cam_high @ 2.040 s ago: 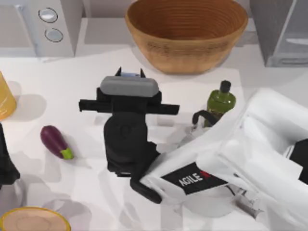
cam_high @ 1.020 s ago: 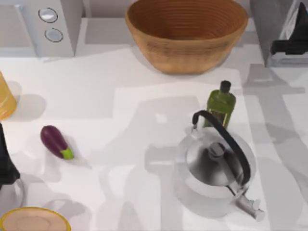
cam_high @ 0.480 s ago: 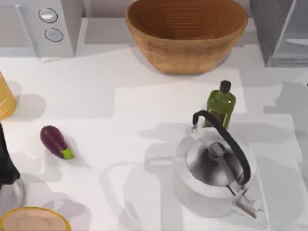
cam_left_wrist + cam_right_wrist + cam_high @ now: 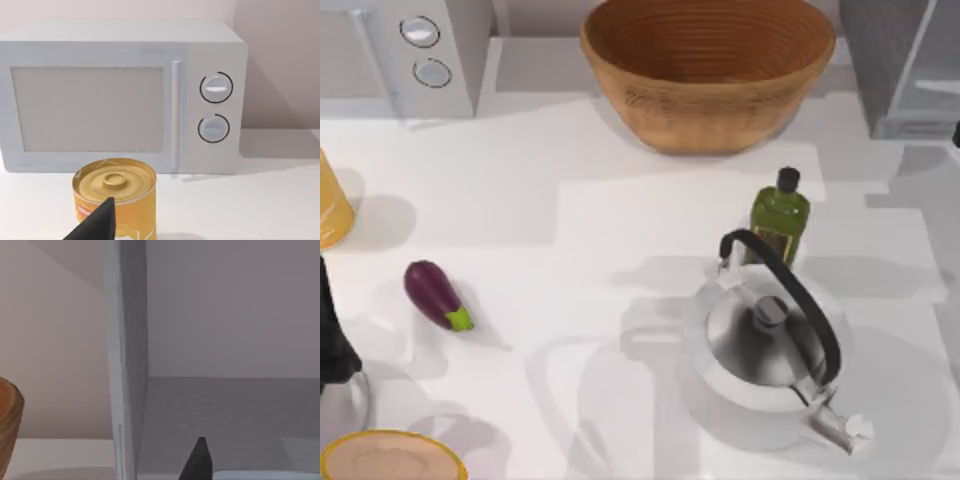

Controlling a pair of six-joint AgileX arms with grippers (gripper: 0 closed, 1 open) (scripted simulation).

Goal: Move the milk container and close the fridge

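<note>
The milk container is out of view. The fridge (image 4: 905,65) stands at the table's back right, with a speckled grey side and a pale panel. The right wrist view faces the fridge (image 4: 225,410) close up: a pale upright panel seen edge-on, with a grey floor and back wall beside it. My right gripper (image 4: 198,462) shows as a black tip low in that view. In the top view a dark sliver of my right arm (image 4: 956,134) sits at the right edge, just in front of the fridge. My left arm (image 4: 332,330) is parked at the left edge. My left gripper (image 4: 100,222) hangs above a yellow can (image 4: 116,197).
A wicker basket (image 4: 708,70) stands at the back centre, and a microwave (image 4: 405,50) with two dials at the back left. A green bottle (image 4: 779,215) and a steel kettle (image 4: 768,345) occupy the right front. An eggplant (image 4: 435,295) lies at the left.
Two seconds ago my right arm reached across the middle of the table. It then swung to the fridge and now sits at the right edge. The left arm stayed put.
</note>
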